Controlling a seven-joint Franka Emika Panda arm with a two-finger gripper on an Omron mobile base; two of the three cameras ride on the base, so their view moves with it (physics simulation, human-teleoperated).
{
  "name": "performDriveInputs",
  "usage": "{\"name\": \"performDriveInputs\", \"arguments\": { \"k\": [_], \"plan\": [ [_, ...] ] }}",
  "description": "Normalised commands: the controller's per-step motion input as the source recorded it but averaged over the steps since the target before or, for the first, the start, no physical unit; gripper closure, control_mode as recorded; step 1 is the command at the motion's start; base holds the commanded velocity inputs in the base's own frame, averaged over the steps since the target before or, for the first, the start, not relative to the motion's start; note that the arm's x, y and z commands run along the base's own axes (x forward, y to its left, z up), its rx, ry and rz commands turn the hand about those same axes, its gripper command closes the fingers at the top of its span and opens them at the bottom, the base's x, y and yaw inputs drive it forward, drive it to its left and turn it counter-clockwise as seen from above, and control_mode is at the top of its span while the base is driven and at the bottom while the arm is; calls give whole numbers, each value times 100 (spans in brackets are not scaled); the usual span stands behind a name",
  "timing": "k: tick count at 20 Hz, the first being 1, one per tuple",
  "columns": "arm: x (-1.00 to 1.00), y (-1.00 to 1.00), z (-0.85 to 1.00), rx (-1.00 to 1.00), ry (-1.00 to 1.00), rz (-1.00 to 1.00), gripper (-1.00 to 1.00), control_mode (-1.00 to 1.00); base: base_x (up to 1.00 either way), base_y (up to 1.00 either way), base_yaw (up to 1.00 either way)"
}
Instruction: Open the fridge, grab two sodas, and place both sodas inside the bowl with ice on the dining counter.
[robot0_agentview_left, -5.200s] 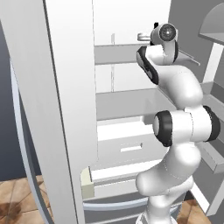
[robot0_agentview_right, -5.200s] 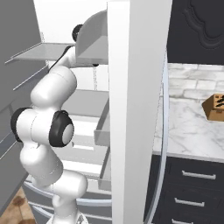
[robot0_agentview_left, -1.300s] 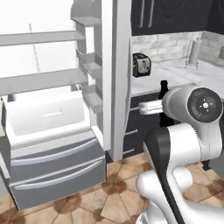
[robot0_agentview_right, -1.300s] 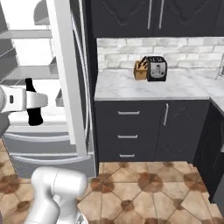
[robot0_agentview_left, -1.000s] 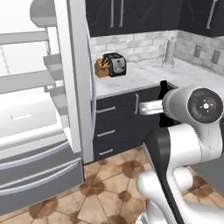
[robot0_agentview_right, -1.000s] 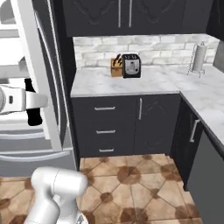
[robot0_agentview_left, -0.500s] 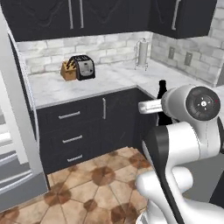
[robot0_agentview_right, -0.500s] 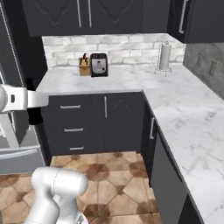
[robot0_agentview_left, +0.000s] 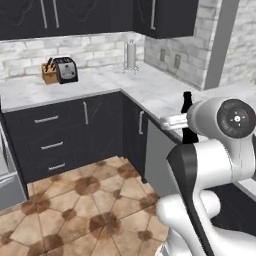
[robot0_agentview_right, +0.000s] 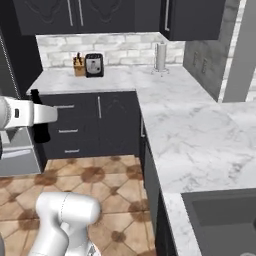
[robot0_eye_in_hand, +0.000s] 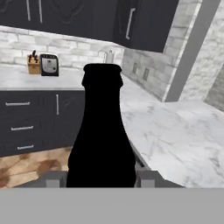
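Observation:
A near-black soda (robot0_eye_in_hand: 103, 131) with a narrow neck stands upright between my fingers (robot0_eye_in_hand: 148, 178), and my gripper (robot0_eye_in_hand: 103, 180) is shut on its lower body. From the left base camera the soda (robot0_agentview_left: 187, 102) rises above the white hand, with the gripper (robot0_agentview_left: 187, 129) level with the counter's edge. From the right base camera the soda (robot0_agentview_right: 40, 132) and gripper (robot0_agentview_right: 39, 125) sit at the far left. A strip of the grey fridge (robot0_agentview_right: 17, 155) with its bottom drawers shows at the left edge. The bowl and the dining counter are out of view.
An L-shaped marble-look worktop (robot0_agentview_right: 190, 125) over dark cabinets (robot0_agentview_left: 55, 135) wraps the corner. On it stand a toaster (robot0_agentview_left: 65, 70), a knife block (robot0_agentview_left: 48, 73) and a paper towel roll (robot0_agentview_left: 131, 55). A sink (robot0_agentview_right: 225, 217) lies at the near right. The floor (robot0_agentview_left: 75, 210) is brown tile.
Both base views have swung round with the base: the fridge has slid off to the left and the corner cabinets have come in. The soda stays in the gripper.

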Motion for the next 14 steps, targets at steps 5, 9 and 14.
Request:
{"name": "performDriveInputs", "arguments": {
  "k": [5, 9, 14],
  "plan": [
    [0, 0, 0, 0, 0, 0, 100, 100, -91, -6, 1],
    [0, 0, 0, 0, 0, 0, 100, 100, -92, 0, 4],
    [0, 0, 0, 0, 0, 0, 100, 100, -98, 0, 5]
  ]
}}
